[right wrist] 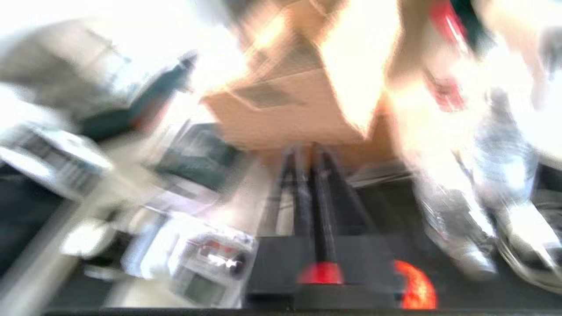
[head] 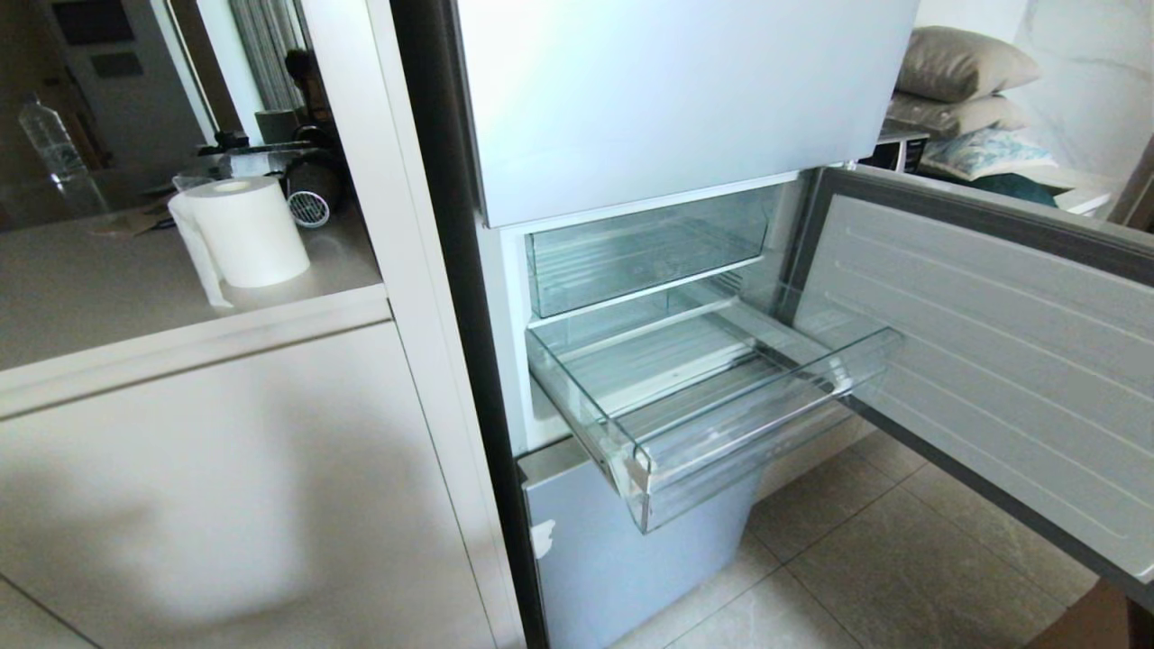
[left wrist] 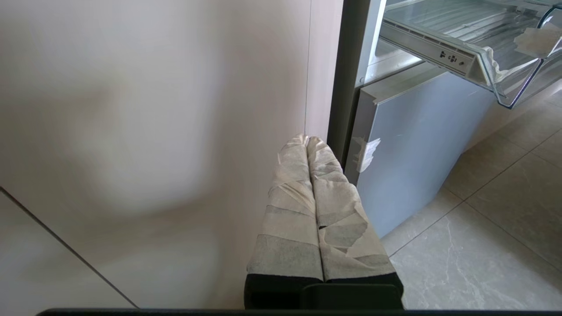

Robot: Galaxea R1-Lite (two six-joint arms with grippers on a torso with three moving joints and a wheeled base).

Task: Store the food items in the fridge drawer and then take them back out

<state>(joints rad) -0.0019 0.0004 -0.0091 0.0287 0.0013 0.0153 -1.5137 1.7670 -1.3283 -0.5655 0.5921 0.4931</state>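
Note:
The fridge drawer (head: 766, 433) stands pulled out of the open fridge and holds nothing; whitish tape marks its front left corner. Its corner also shows in the left wrist view (left wrist: 505, 74). Neither arm is in the head view. My left gripper (left wrist: 307, 140), its fingers wrapped in tape, is shut and hangs beside the white cabinet near the fridge's lower door. In the blurred right wrist view my right gripper (right wrist: 307, 151) is shut with its dark fingers together. An orange-red food item (right wrist: 415, 285) shows beside and under the gripper's body, not between the fingers.
The fridge door (head: 992, 361) is swung open to the right of the drawer. A taller clear drawer (head: 649, 248) sits shut above it. A paper roll (head: 248, 230) and water bottle (head: 50, 135) stand on the counter. A cardboard box (right wrist: 285, 109) lies ahead of the right gripper.

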